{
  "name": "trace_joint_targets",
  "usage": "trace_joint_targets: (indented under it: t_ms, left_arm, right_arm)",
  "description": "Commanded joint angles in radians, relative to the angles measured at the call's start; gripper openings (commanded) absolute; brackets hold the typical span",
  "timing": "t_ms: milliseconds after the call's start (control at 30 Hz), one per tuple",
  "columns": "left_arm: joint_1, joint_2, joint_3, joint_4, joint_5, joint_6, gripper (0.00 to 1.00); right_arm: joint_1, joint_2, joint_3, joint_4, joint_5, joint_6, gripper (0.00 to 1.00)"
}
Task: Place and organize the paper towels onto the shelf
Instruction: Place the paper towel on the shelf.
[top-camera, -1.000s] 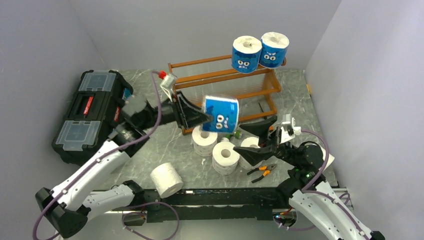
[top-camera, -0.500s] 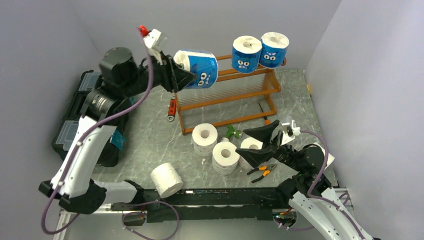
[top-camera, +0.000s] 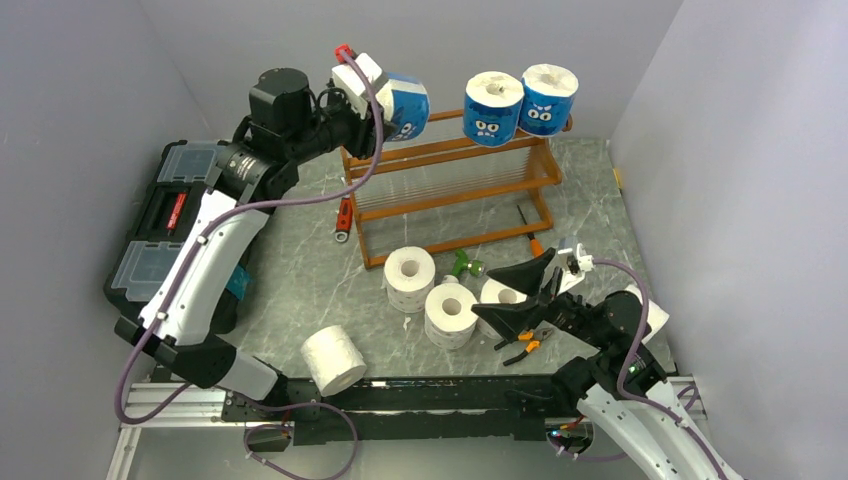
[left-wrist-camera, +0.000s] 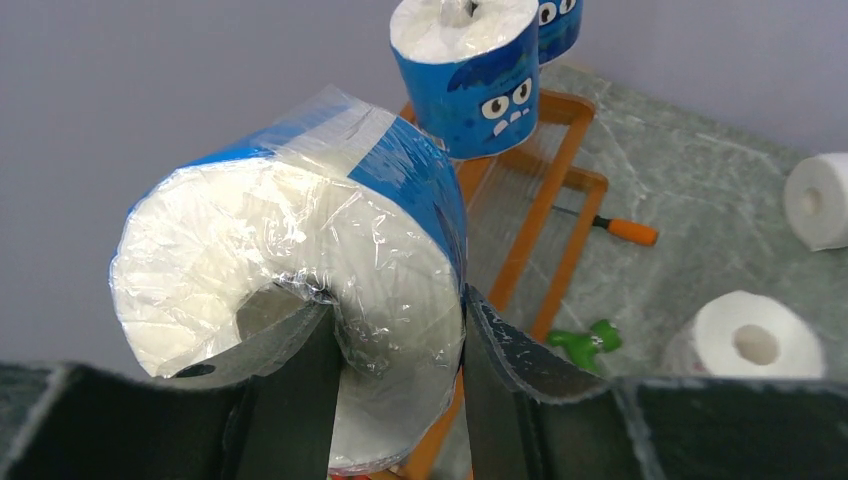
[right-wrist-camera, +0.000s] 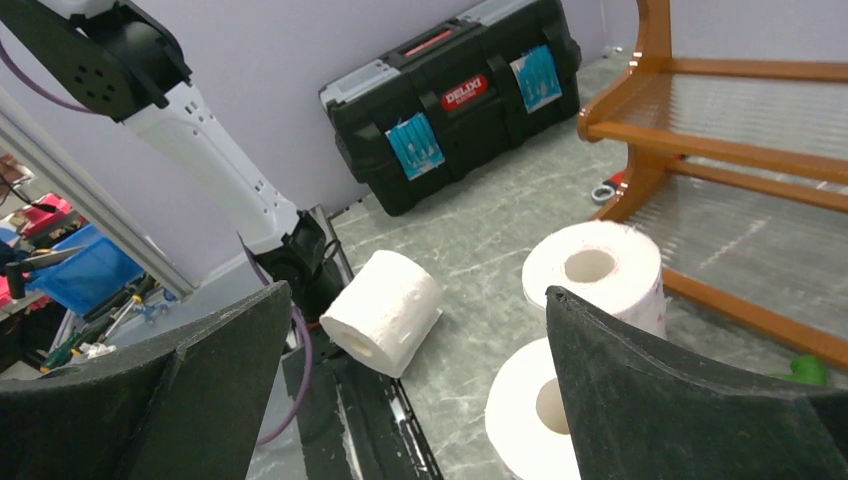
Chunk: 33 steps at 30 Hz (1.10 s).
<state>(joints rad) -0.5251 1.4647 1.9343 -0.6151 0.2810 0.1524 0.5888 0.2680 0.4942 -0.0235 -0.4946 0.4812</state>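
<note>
Gripping a tilted blue paper towel (top-camera: 405, 100), the left end effector (left-wrist-camera: 400, 320) hangs over the shelf (top-camera: 445, 150) top, at nine o'clock from two standing rolls (top-camera: 493, 108); the right end effector (top-camera: 482, 288) is open.

Three blue-wrapped paper towels (top-camera: 492, 108), five plain white paper towels (top-camera: 450, 312), one shelf (top-camera: 450, 243), one black toolbox (top-camera: 170, 230), one pair of pliers (top-camera: 527, 343)

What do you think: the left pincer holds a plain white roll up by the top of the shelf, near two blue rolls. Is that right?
Not quite. The roll in the left pincer has a blue wrapper and is not plain white, as the left wrist view shows. The rest is right: it is up by the top of the shelf, near two blue rolls.
</note>
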Motion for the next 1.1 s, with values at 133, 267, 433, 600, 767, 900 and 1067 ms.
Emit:
trace_joint_targets:
  t_ms: [133, 267, 433, 600, 767, 900, 1067]
  left_arm:
    - [-0.063, 0.084, 0.069, 0.144, 0.0, 0.422, 0.38]
    - [-0.088, 0.163, 0.16, 0.11, -0.005, 0.478, 0.38]
    - [-0.094, 0.238, 0.254, 0.101, -0.015, 0.492, 0.43]
    - [-0.111, 0.298, 0.33, 0.048, -0.066, 0.514, 0.44]
    - [-0.122, 0.286, 0.305, 0.034, -0.099, 0.529, 0.48]
    - [-0.13, 0.302, 0.343, -0.024, -0.114, 0.515, 0.54]
    - [-0.131, 0.312, 0.348, -0.065, -0.118, 0.498, 0.55]
  right_arm:
    - [0.002, -0.002, -0.012, -0.045, 0.01, -0.021, 1.0]
    - [0.003, -0.009, -0.015, -0.057, 0.016, -0.033, 1.0]
    - [0.003, -0.028, -0.026, -0.065, 0.021, -0.03, 1.0]
    - [0.002, -0.047, -0.033, -0.082, 0.029, -0.031, 1.0]
    - [0.002, -0.042, -0.036, -0.073, 0.03, -0.032, 1.0]
    - [0.002, -0.025, -0.036, -0.058, 0.021, -0.031, 1.0]
    - [0.002, -0.016, -0.039, -0.041, 0.019, -0.025, 1.0]
